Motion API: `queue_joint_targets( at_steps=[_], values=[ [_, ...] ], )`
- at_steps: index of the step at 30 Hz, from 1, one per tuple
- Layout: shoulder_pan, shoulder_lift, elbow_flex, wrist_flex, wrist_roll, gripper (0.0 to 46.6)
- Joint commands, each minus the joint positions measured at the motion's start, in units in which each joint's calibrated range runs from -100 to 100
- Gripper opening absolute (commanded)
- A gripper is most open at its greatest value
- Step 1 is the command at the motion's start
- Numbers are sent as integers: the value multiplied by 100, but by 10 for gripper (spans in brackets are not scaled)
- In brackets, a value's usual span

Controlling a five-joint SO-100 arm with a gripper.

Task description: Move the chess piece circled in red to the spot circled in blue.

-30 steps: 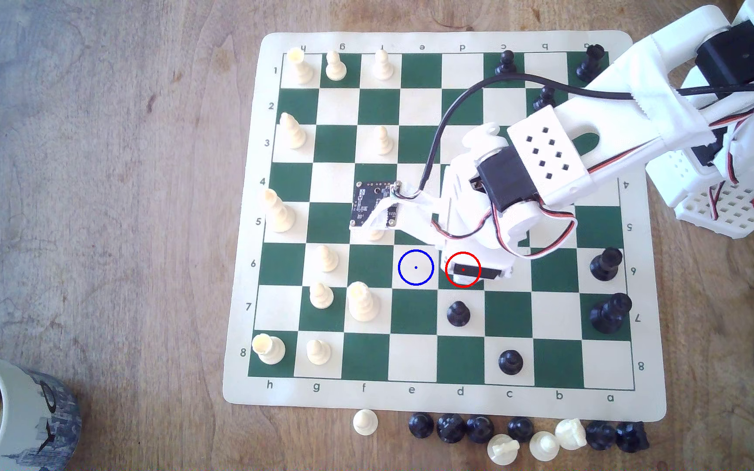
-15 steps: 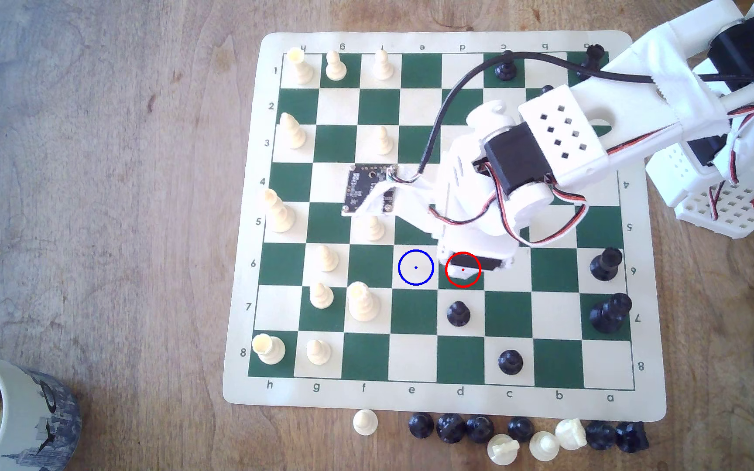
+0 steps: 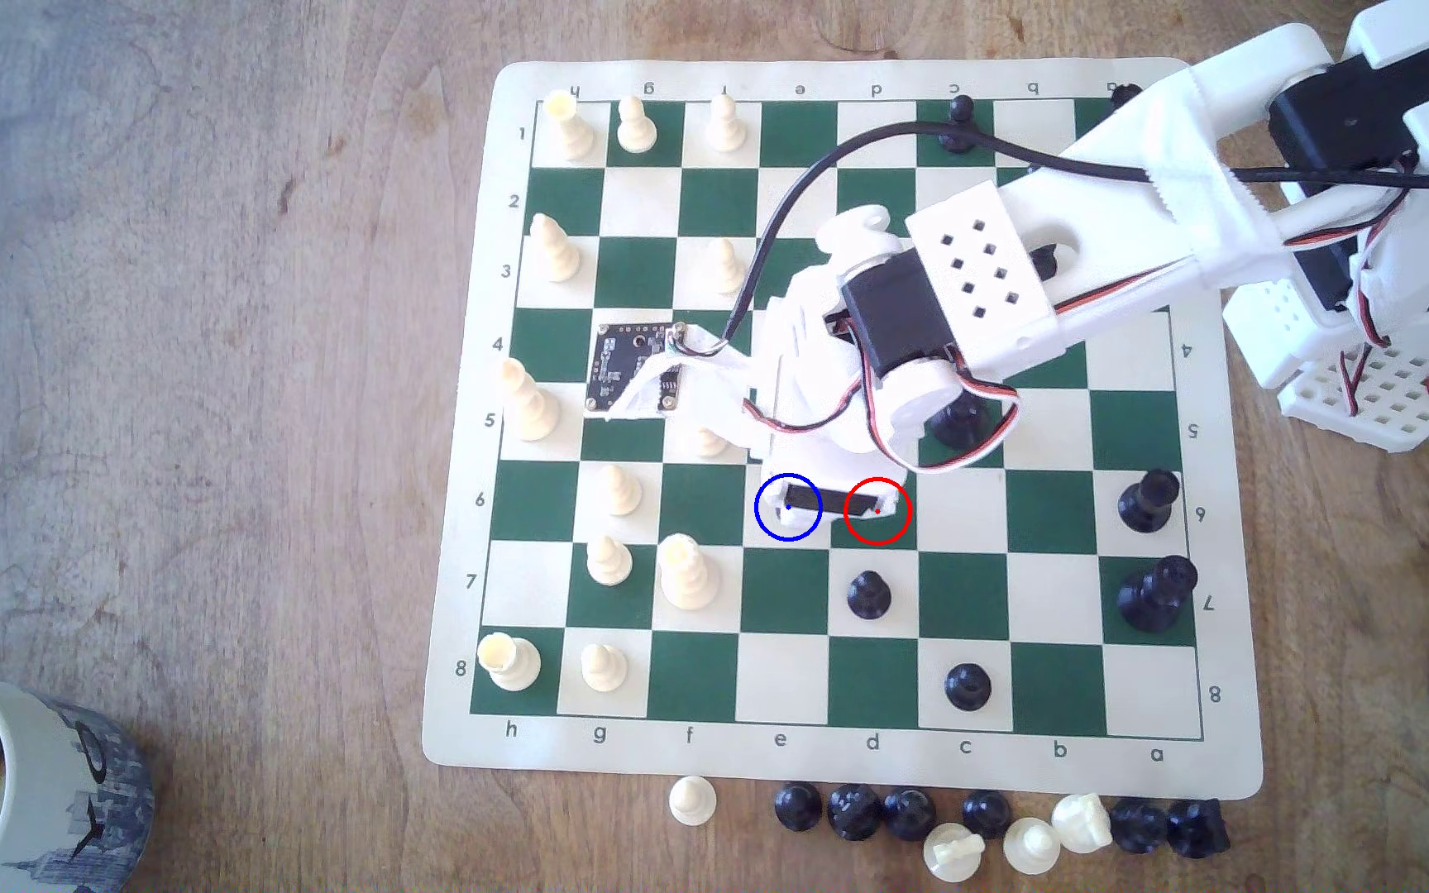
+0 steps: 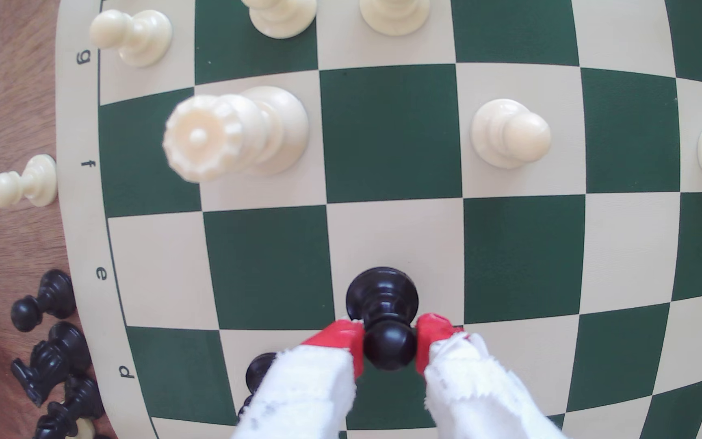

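Observation:
In the wrist view the chess piece, a glossy black pawn, sits between my red fingertips, and my gripper is shut on its ball head. Its base lies over a cream square, near the border with the dark green square toward file d. I cannot tell whether the base touches the board. In the exterior view the arm's wrist hangs over the blue-ringed spot and the red ring, hiding the pawn.
A cream queen and a cream pawn stand one file beyond the held pawn. A black pawn stands on d7. Captured pieces line the board's near edge. A mug is at the lower left.
The arm has swung about one square toward the exterior view's left, from over the red ring to over the blue ring, with the gripper shut on the pawn.

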Motion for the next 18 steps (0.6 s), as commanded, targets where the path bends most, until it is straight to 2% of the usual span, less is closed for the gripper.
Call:
queue_joint_targets(
  at_steps=[1,18],
  values=[
    [66,14,-582,-156,54,2],
    [129,346,-782,-213,93,2]
  ],
)
